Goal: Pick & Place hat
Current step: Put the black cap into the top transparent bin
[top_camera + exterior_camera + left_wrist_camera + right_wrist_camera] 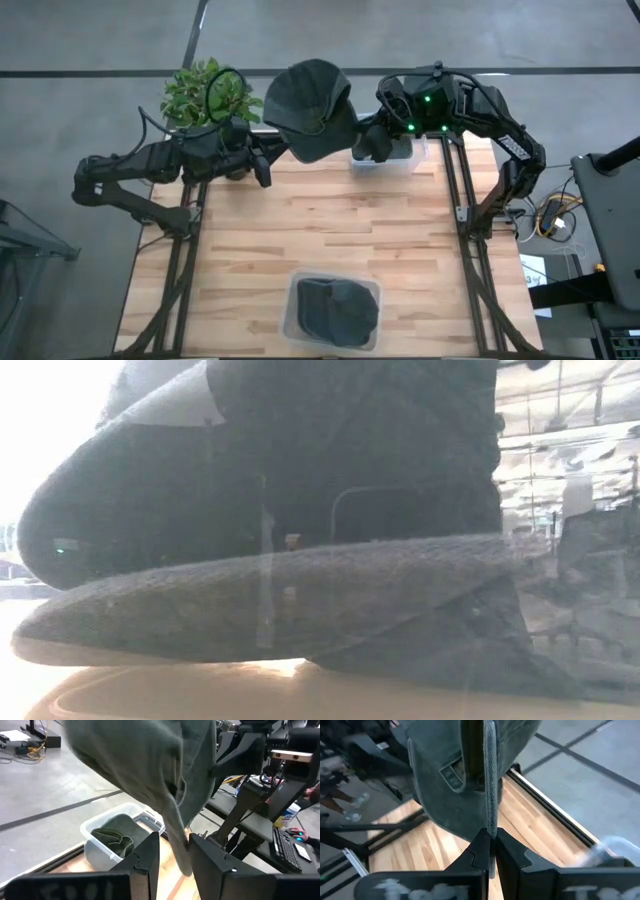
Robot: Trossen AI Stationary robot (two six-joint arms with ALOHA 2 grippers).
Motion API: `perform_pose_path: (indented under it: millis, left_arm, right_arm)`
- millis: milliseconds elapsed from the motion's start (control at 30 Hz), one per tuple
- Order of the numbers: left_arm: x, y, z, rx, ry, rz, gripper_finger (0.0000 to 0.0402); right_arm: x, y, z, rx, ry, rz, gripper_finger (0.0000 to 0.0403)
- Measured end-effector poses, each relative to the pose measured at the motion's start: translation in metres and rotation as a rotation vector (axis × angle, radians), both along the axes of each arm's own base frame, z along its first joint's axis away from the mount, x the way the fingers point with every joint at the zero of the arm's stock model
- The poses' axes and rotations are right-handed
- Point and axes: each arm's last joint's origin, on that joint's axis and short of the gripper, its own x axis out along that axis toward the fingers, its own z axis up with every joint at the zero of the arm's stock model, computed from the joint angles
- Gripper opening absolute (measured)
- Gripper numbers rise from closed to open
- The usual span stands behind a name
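Note:
A dark grey cap (310,105) hangs in the air above the table's far edge, between my two arms. My right gripper (365,140) comes from the right and is shut on it; this also shows in the right wrist view (491,836). My left gripper (264,168) comes from the left and is open. In the left wrist view (175,842) its fingers stand on either side of the cap's hanging cloth (177,845). A second dark cap (335,308) lies in a clear bin (292,322) near the front edge. It fills the low view (300,600). My right gripper pinches the cap's thin edge (490,822) between its two shut fingers, near a small strap tab (451,772). The cap stands out beyond the fingertips, lifted clear of the table. My left gripper: I cannot tell whether its open fingers touch the cloth between them.
A clear bin (405,160) stands at the far right under my right gripper. The left wrist view shows a green cap (114,837) in it. A potted plant (205,92) stands at the far left corner. Bare wood lies across the table's middle (330,220).

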Motion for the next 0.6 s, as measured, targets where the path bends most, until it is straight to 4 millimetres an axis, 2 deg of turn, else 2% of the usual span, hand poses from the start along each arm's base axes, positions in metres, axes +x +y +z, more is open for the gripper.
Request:
perform_pose_path:
  millis: [267,500,600]
  left_arm:
    - [0.0003,-0.0010,0.0047,-0.024,-0.064,-0.031,0.0097]
    - [-0.0013,0.0024,0.0046,0.013,-0.044,0.001,0.0095]
    - [-0.0009,0.0023,0.0044,0.027,-0.035,-0.016,0.0072]
  right_arm:
    - [0.0020,0.0009,0.0001,0.005,-0.010,-0.006,0.0012]
    - [0.0026,0.0034,0.0002,0.001,-0.009,0.030,0.0012]
    - [0.0026,0.0034,0.0002,0.000,-0.009,0.033,0.0012]
